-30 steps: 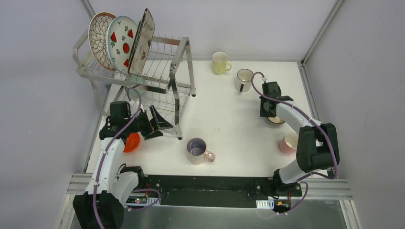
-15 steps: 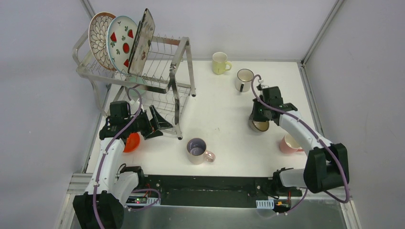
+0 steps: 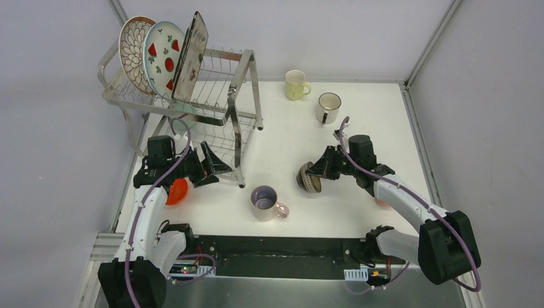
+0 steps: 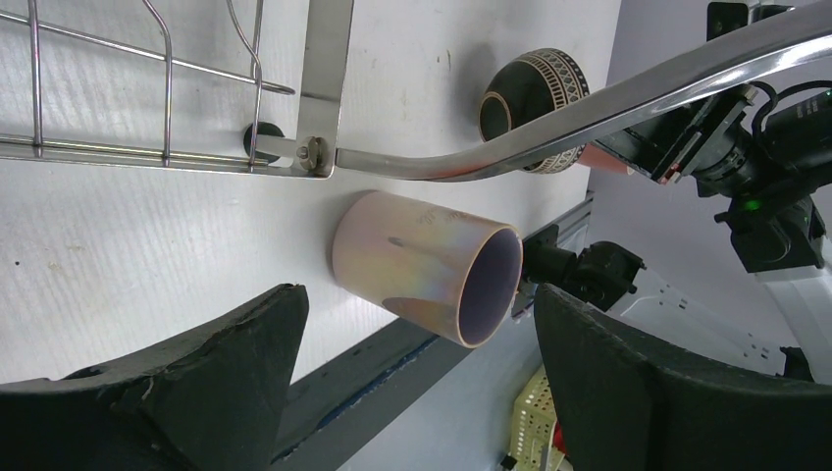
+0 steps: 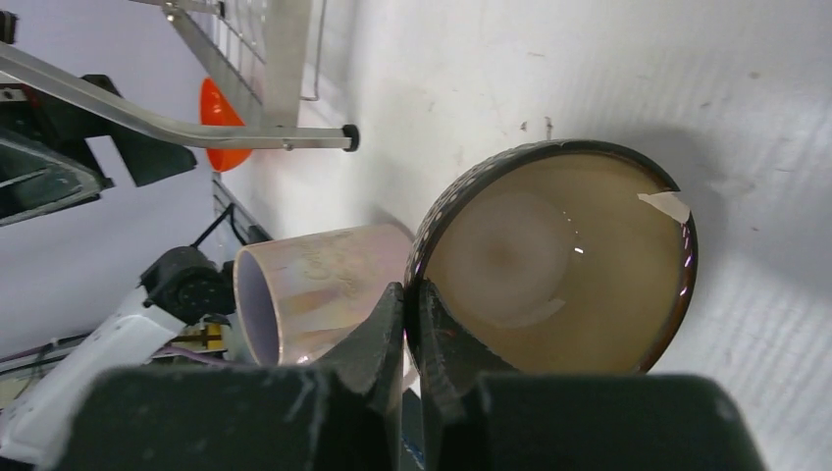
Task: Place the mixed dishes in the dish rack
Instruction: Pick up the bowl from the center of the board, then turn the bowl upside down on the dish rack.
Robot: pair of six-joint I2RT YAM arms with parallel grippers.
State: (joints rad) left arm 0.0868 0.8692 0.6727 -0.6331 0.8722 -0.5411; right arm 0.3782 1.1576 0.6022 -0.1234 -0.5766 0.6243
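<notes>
A two-tier silver wire dish rack (image 3: 212, 102) stands at the far left corner of a white table (image 3: 289, 144). Its top tier holds three plates on edge: a petal-pattern round plate (image 3: 133, 51), a red-fruit round plate (image 3: 161, 59) and a flowered square plate (image 3: 192, 54). The left gripper (image 3: 219, 172) hovers with fingers spread beside the rack's near post, an orange bowl (image 3: 178, 190) on the table just below its arm. At centre, the right gripper (image 3: 319, 171) pinches the rim of a patterned brown bowl (image 3: 308, 178), tipped on its side. A lilac mug (image 3: 264, 201) sits near it, upright. A yellow mug (image 3: 295, 84) and a white mug (image 3: 328, 107) stand toward the far edge.
</notes>
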